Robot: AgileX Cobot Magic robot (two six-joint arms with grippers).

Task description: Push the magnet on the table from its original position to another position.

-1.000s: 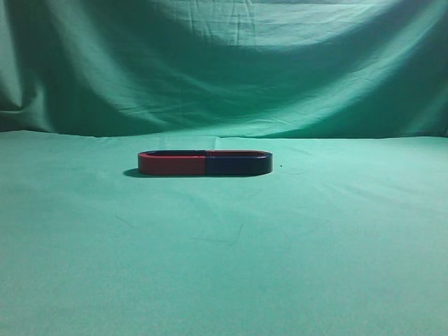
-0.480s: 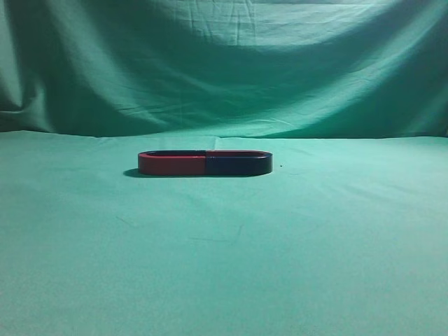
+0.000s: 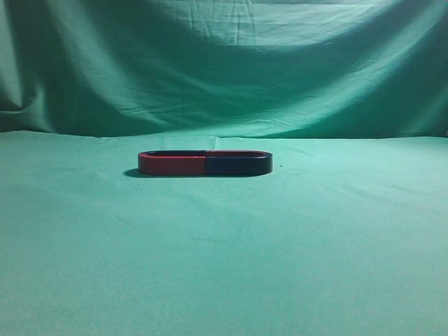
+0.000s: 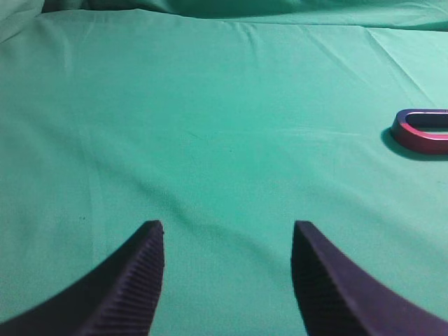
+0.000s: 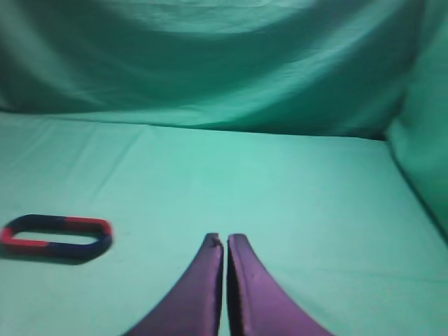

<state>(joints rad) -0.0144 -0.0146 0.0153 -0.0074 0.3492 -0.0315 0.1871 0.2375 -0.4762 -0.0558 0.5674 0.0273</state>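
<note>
A flat oval ring magnet [image 3: 204, 163], half red and half dark blue, lies on the green cloth table in the middle of the exterior view. No gripper shows in that view. In the left wrist view my left gripper [image 4: 227, 225] is open and empty above the cloth, and the magnet's red end [image 4: 423, 133] lies far to its right at the frame edge. In the right wrist view my right gripper [image 5: 225, 239] is shut with nothing between its fingers, and the magnet [image 5: 57, 237] lies on the cloth to its left.
Green cloth covers the table [image 3: 224, 252] and hangs as a backdrop [image 3: 224, 63] behind it. The cloth also rises at the right side in the right wrist view [image 5: 420, 126].
</note>
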